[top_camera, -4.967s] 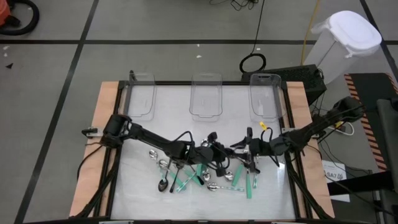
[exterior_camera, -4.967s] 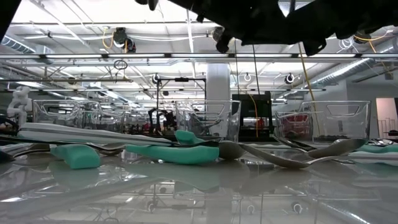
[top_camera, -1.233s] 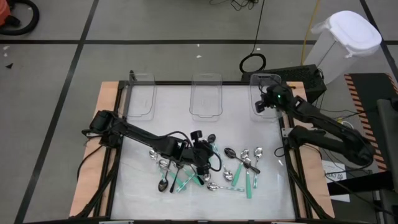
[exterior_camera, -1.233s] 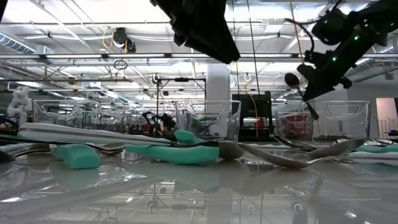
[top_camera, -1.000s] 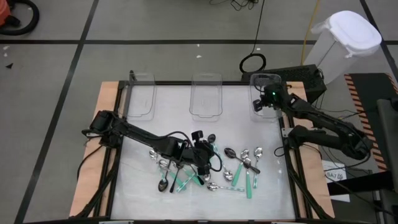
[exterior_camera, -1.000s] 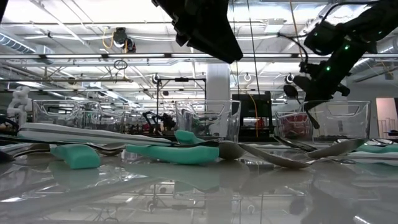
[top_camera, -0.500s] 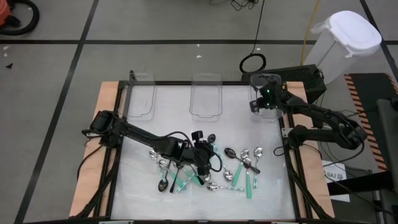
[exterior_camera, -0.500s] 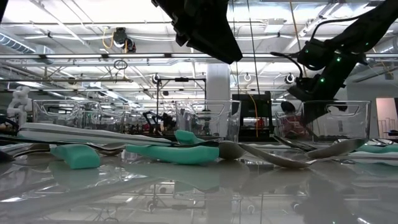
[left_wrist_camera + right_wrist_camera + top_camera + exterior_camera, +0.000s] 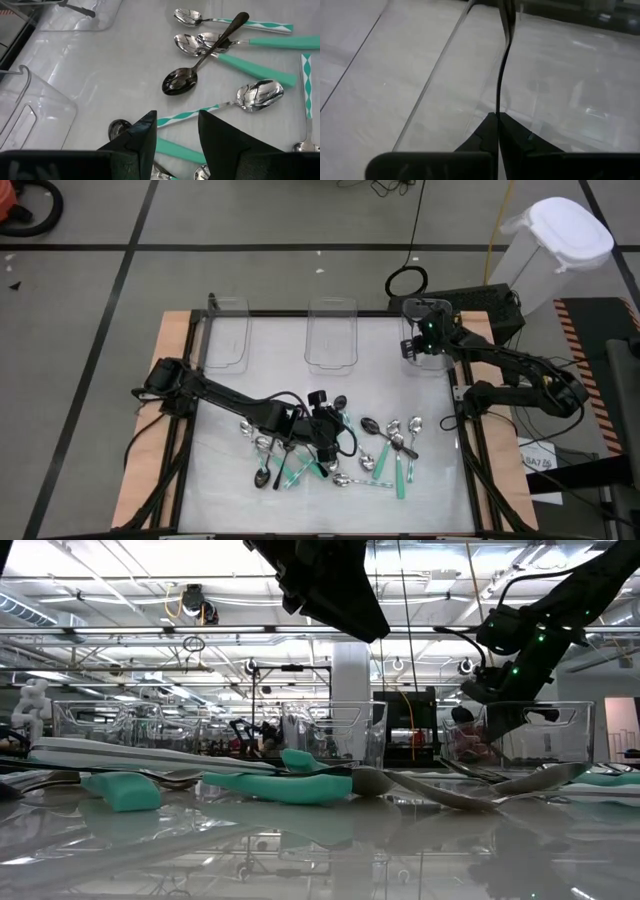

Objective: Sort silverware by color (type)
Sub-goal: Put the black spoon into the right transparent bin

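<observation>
Table: white, with spoons (image 9: 345, 452) piled well apart from the right bin (image 9: 424, 332).
Right gripper (image 9: 497, 117): hanging over that bin, pinching a dark spoon (image 9: 503, 65), handle pointing straight away.
Left gripper (image 9: 175, 131): spread, waiting over the pile.

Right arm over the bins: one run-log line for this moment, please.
right pincer: shut on dark blackish metal spoon over right clear plastic bin | left pincer: open, above spoon pile | drop: pending

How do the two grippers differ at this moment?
Place: the left gripper hangs above the spoon pile at the table's middle; the right gripper is over the right bin.
Jaws: the left stands open; the right is shut.
Load: the left holds nothing; the right pinches a dark spoon by its handle.
Both are dark and two-fingered.
</observation>
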